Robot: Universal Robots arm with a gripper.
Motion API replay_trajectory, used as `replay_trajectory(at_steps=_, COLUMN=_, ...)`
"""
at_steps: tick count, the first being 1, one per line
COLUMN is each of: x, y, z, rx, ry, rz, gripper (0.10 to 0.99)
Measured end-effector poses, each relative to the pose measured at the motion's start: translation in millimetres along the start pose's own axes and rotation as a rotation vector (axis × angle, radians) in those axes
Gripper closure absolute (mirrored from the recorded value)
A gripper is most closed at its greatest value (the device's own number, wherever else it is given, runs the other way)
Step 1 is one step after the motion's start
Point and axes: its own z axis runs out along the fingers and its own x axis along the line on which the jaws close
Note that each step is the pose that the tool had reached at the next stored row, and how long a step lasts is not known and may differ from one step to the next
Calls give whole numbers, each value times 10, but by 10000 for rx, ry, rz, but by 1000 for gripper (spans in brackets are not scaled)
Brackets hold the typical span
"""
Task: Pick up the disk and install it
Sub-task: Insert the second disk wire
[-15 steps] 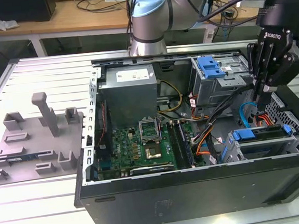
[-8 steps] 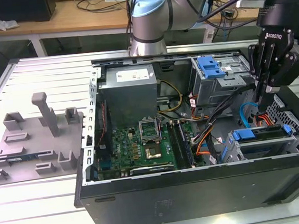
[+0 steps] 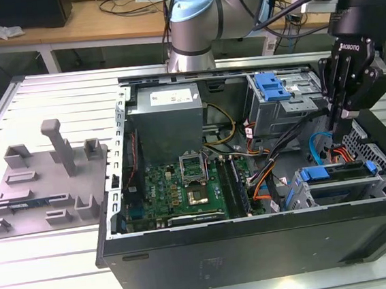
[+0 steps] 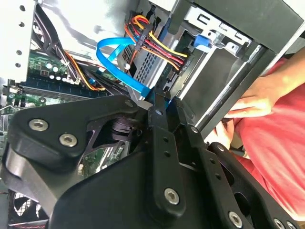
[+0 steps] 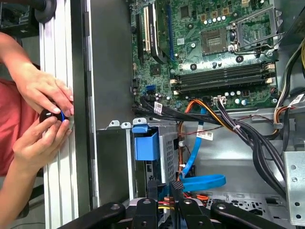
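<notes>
The disk (image 3: 336, 172) lies in the drive cage at the corner of the open computer case nearest the exterior view's right, its blue bracket running along the top. My gripper (image 3: 337, 137) hangs just above it, pointing down, fingers part open with nothing clearly between them. In the first wrist view the gripper (image 5: 164, 188) sits beside the cage, where a blue plastic block (image 5: 145, 143) shows. In the second wrist view the fingertips (image 4: 157, 112) sit close together next to the blue data cable (image 4: 121, 64).
A person's hands (image 5: 43, 109) hold a small black round object at the table rail beside the case; the hand (image 4: 252, 100) also appears past the case wall. Motherboard (image 3: 183, 186), grey power-supply box (image 3: 170, 119), blue latch (image 3: 273, 85) and cable bundles (image 5: 228, 124) surround the cage. Grey fixtures (image 3: 45, 172) stand on the exterior view's left.
</notes>
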Motion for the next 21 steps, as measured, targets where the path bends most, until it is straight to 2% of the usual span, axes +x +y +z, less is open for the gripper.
replay_trajectory(at_steps=6, x=-12, y=-1, z=21, rx=59, ry=26, rz=19, gripper=843)
replay_trajectory(at_steps=16, x=-45, y=9, z=42, rx=61, ry=25, rz=20, gripper=843)
replay_trajectory(at_steps=17, x=-47, y=10, z=42, rx=61, ry=26, rz=21, gripper=855)
replay_trajectory(at_steps=18, x=-47, y=11, z=41, rx=61, ry=27, rz=21, gripper=922)
replay_trajectory(at_steps=21, x=-49, y=11, z=41, rx=61, ry=26, rz=20, gripper=925)
